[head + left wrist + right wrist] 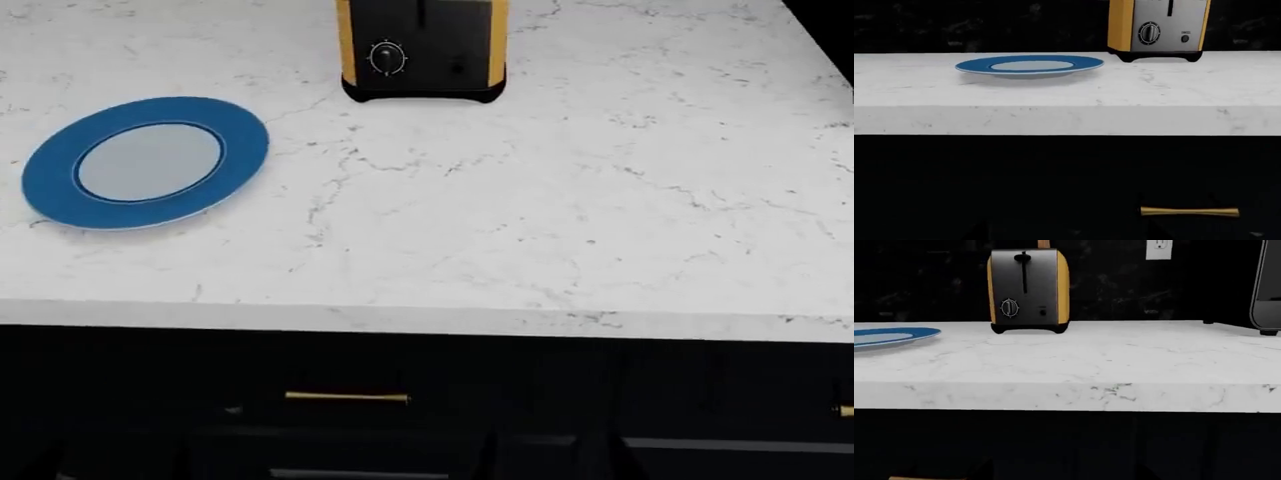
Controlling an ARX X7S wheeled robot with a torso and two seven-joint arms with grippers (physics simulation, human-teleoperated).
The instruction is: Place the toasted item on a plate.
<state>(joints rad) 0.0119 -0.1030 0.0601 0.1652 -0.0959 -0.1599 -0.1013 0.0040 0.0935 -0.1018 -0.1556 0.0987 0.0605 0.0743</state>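
Both arms' jaws are just in view, and they are open; plate [147, 163] and toaster [422, 50] rest untouched on the worktop [534, 220].

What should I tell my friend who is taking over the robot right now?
Grippers: both the left and the right gripper show faintly at the bottom of the views, and they are open.
Things: the plate lies bare on the white marble counter, toward the robot's left. The toaster stands upright at the back of the counter, apart from the plate. A thin tan sliver pokes out of the toaster's top in the right wrist view, probably the toasted item, though too little shows to be sure.
Done: nothing yet.
Left: pull the toast out of the toaster and set it on the plate.
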